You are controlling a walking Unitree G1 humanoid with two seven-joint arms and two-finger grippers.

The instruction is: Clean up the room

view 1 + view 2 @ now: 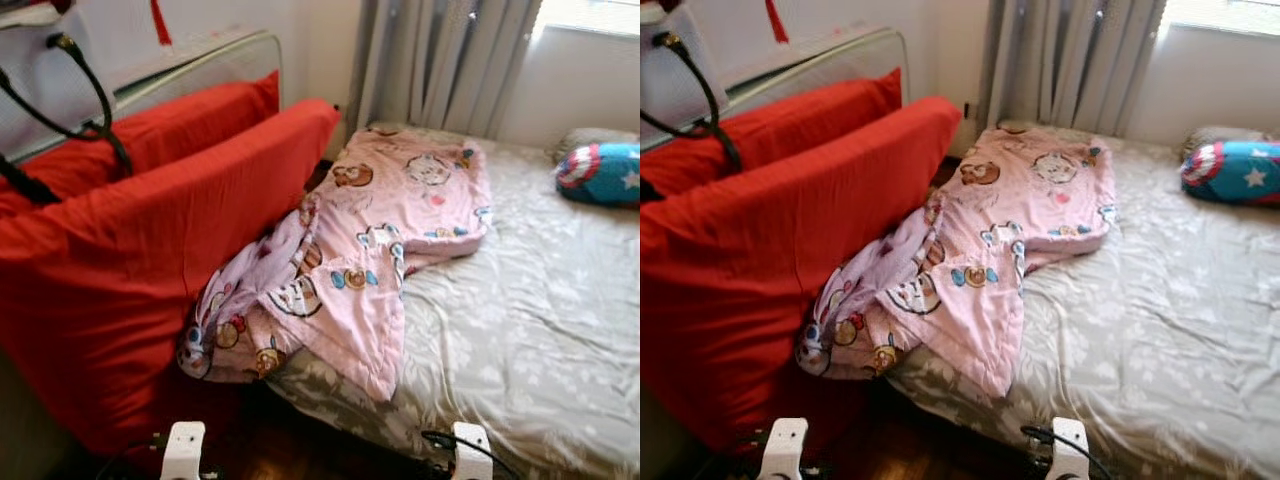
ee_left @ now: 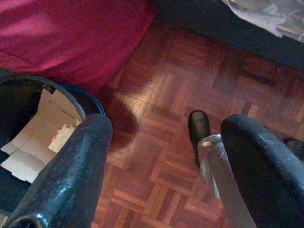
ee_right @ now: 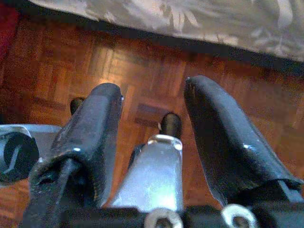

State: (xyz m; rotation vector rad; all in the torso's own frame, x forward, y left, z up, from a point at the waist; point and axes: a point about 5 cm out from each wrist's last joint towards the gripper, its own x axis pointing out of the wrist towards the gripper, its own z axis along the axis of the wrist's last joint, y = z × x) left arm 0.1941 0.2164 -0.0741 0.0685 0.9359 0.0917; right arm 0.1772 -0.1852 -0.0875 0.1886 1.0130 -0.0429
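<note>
Leaning upright at the left, a big red folded mattress stands with its two halves one behind the other against the near-left corner of the bed, the far one backed by a pale upright mattress. The black handles of a pale bag loop across the upper left in front of them.

Draped over that corner, a pink blanket (image 1: 380, 240) lies crumpled: its far part spreads flat on the grey flower-patterned bedsheet (image 1: 540, 320), its near part bunches up against the nearer half of the red mattress and hangs over the mattress edge toward the floor. It is printed with cartoon animal faces, doughnut-like rings and small hearts; no writing on it can be read.

Right of the blanket the sheet is wrinkled. At the far right a blue pillow (image 1: 600, 172) bears a red, white and blue ring shield with a star, and a grey pillow lies just beyond it. Grey curtains (image 1: 440, 65) hang on the far wall beside a bright window.

Low over the parquet floor (image 2: 180, 95), the left gripper (image 2: 166, 156) has its fingers spread wide and empty, near a black bin (image 2: 28, 128) holding cardboard and paper. The right gripper (image 3: 152, 118) hangs over the same floor beside the bed's edge, fingers apart and empty
</note>
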